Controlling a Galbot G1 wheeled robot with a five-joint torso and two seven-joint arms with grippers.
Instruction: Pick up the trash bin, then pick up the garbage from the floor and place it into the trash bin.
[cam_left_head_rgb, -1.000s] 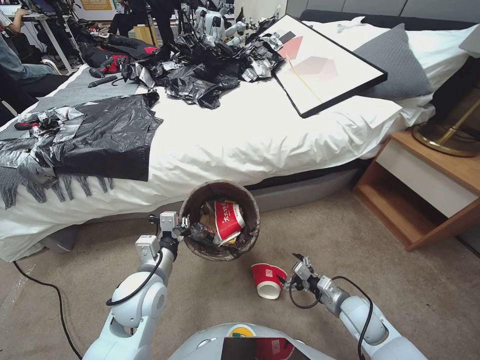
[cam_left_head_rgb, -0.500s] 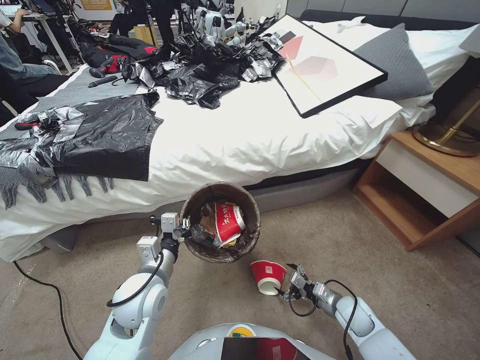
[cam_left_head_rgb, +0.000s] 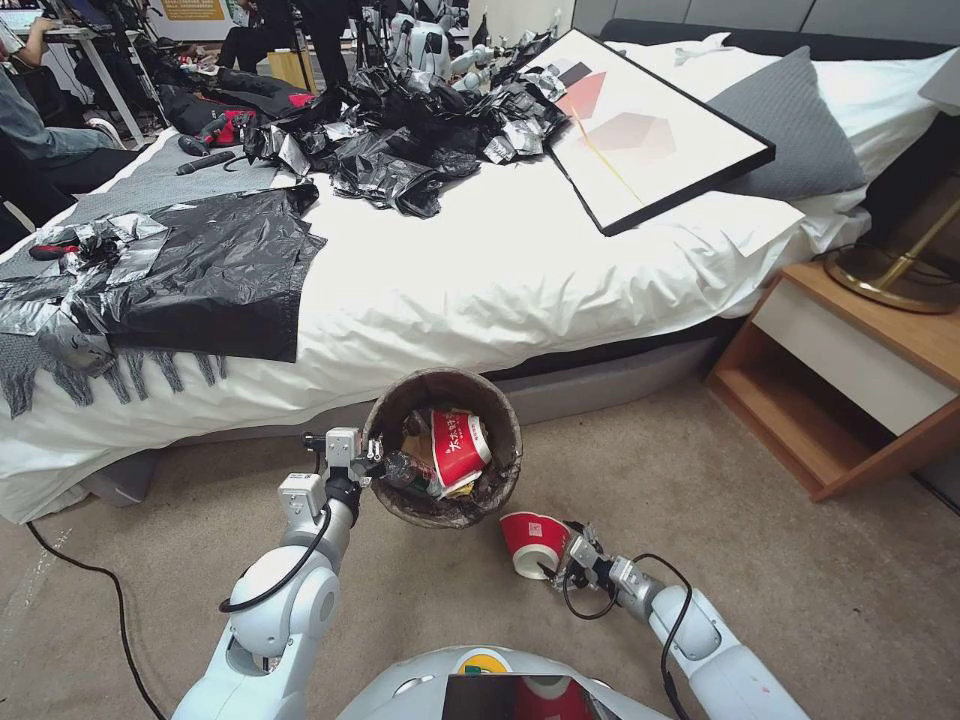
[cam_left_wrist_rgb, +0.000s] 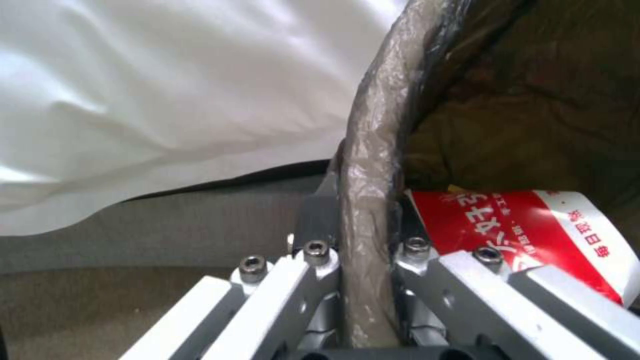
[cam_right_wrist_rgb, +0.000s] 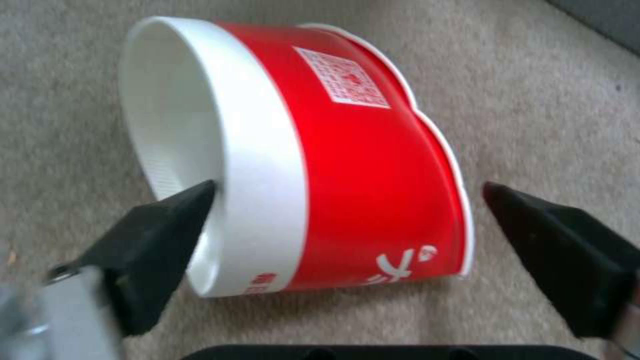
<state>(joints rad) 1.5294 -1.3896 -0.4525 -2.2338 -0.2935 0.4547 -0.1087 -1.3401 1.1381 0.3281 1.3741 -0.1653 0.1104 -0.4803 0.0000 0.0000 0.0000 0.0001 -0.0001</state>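
Observation:
The trash bin (cam_left_head_rgb: 441, 378), lined with a dark bag, hangs just above the carpet in front of the bed. My left gripper (cam_left_head_rgb: 366, 461) is shut on its near-left rim; the left wrist view shows the fingers (cam_left_wrist_rgb: 320, 220) clamped on the bagged rim (cam_left_wrist_rgb: 365, 165). Inside the bin lie a red paper cup (cam_left_head_rgb: 457, 444) (cam_left_wrist_rgb: 527, 225), a clear bottle (cam_left_head_rgb: 405, 470) and brown paper. One piece of garbage, a red cup (cam_left_head_rgb: 527, 542) (cam_right_wrist_rgb: 333, 165), lies on its side on the carpet. My right gripper (cam_left_head_rgb: 564, 562) (cam_right_wrist_rgb: 348, 190) is open and straddles it, one fingertip (cam_right_wrist_rgb: 193, 200) at its white base.
The bed (cam_left_head_rgb: 480, 290) with a heap of black bags (cam_left_head_rgb: 400, 130) and a framed picture (cam_left_head_rgb: 650, 130) runs along the back. A wooden nightstand (cam_left_head_rgb: 850, 370) stands at the right. A black cable (cam_left_head_rgb: 90, 580) crosses the carpet at the left.
My right gripper has moved mainly down to the fallen cup and now straddles it. The left arm and bin have barely shifted.

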